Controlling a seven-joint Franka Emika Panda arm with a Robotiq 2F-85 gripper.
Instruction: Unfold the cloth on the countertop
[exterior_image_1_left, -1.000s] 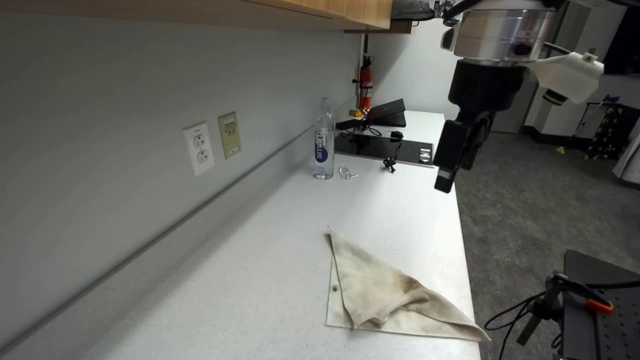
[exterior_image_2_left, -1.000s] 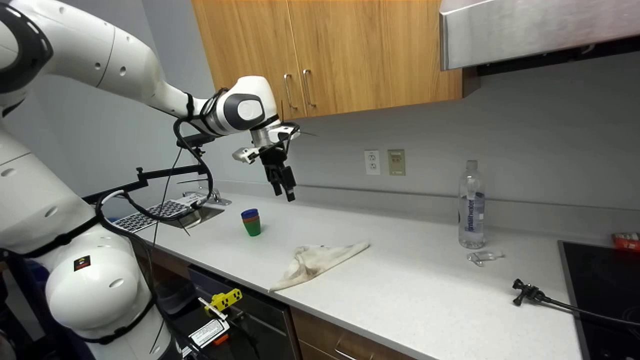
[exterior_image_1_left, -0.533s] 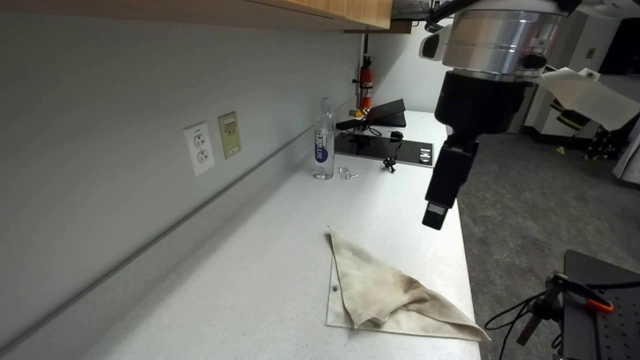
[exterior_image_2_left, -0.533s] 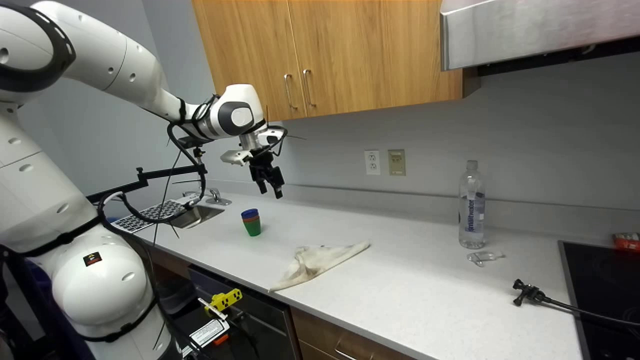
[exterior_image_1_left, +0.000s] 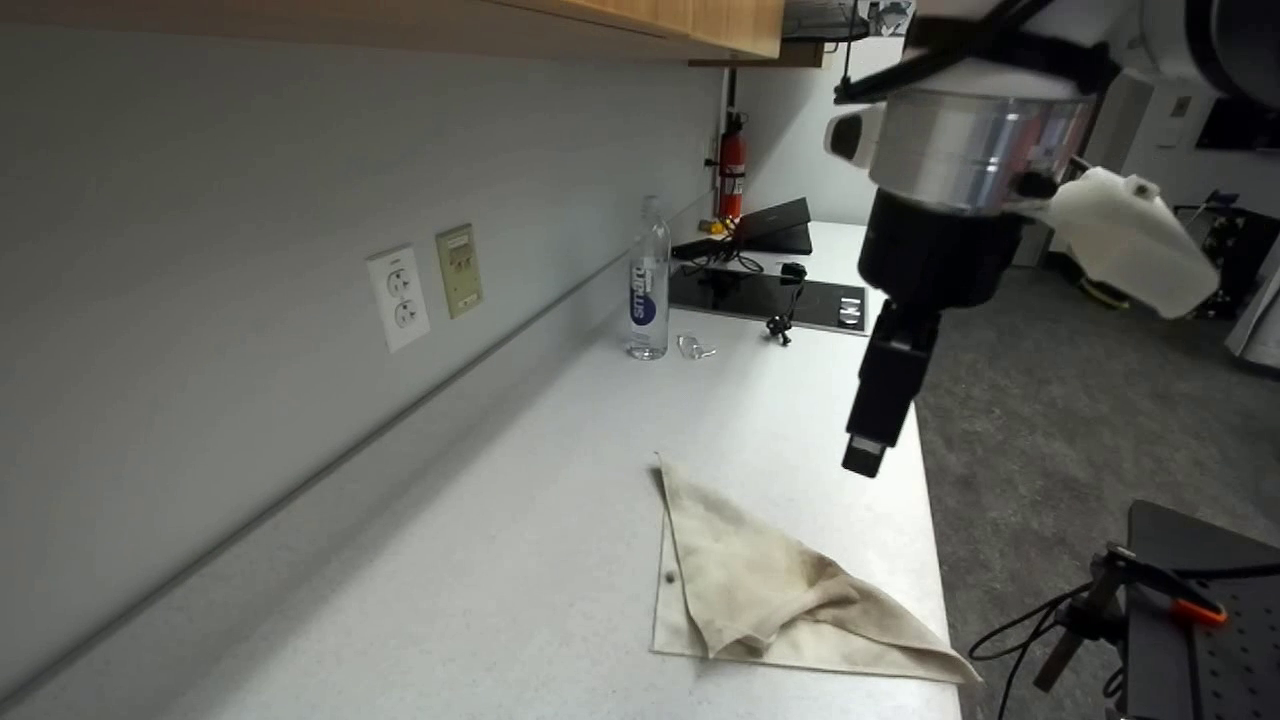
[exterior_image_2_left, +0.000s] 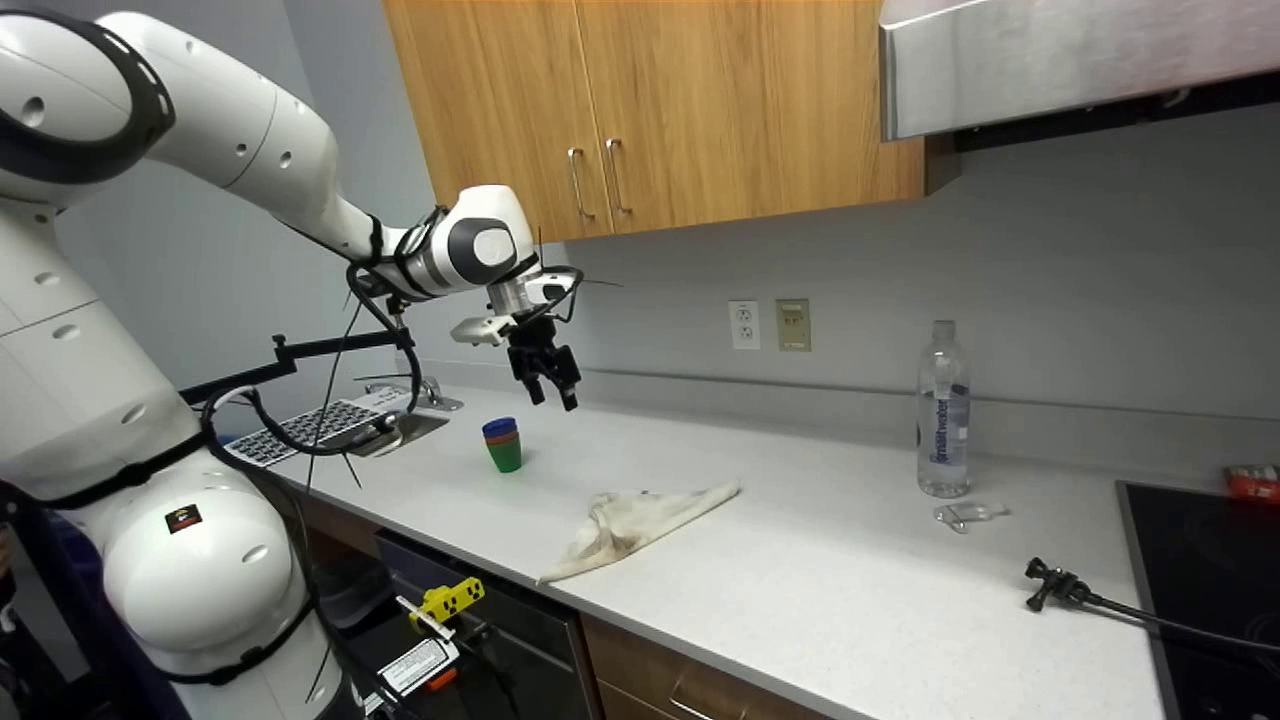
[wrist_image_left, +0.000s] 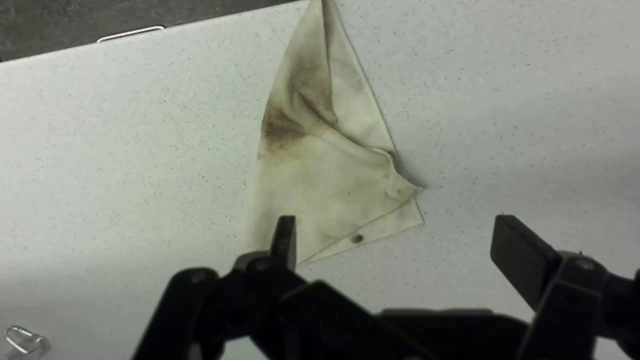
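The beige, stained cloth (exterior_image_1_left: 760, 580) lies partly folded over on the white countertop (exterior_image_1_left: 480, 560), one corner at the front edge. It also shows in an exterior view (exterior_image_2_left: 625, 525) and in the wrist view (wrist_image_left: 320, 175). There a folded flap covers most of a lower layer, whose edge shows as a strip with a dark spot. My gripper (wrist_image_left: 395, 220) is open and empty, fingers wide apart. In an exterior view the gripper (exterior_image_2_left: 554, 402) hangs above the countertop, apart from the cloth. In the wrist view the left finger overlaps one end of the cloth.
A water bottle (exterior_image_2_left: 943, 420) and a clear plastic piece (exterior_image_2_left: 968, 515) stand near a black cooktop (exterior_image_2_left: 1210, 600). A black mount with a cable (exterior_image_2_left: 1060, 588) lies beside it. Stacked cups (exterior_image_2_left: 504, 450) stand near the sink. Wooden cabinets (exterior_image_2_left: 660, 110) hang above the counter.
My gripper has come down and turned somewhat; its fingers now line up in an exterior view. The arm has shifted slightly. The cloth has not moved.
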